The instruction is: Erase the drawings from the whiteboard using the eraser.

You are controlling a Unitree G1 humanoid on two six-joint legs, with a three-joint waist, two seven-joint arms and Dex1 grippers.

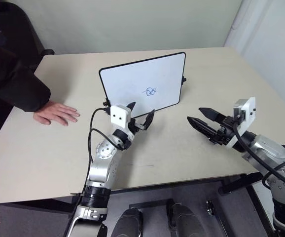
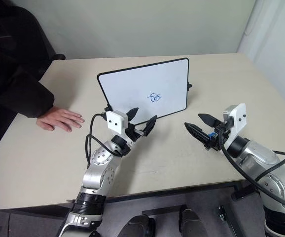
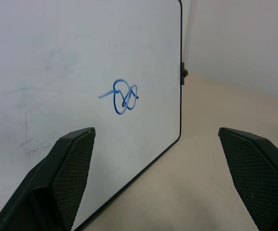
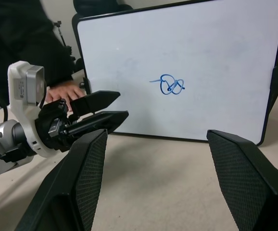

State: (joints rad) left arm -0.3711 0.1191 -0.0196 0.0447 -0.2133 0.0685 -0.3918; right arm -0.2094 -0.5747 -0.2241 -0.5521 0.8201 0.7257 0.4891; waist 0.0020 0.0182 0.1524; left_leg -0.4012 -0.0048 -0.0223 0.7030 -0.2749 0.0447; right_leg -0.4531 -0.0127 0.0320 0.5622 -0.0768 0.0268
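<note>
Both the left gripper (image 1: 141, 116) and right gripper (image 1: 199, 117) are hovering open and empty near the upright whiteboard (image 1: 132, 79), drawings (image 1: 150, 91) at its middle, so any push is risking tipping it without wiping.

The whiteboard (image 1: 142, 84), a white panel in a thin black frame with rounded corners and small black side knobs, stands nearly upright on the beige table, leaning slightly back, its face toward the robot. The drawings (image 1: 150, 91), a small blue scribble of looping lines, sit at about the board's centre.
</note>
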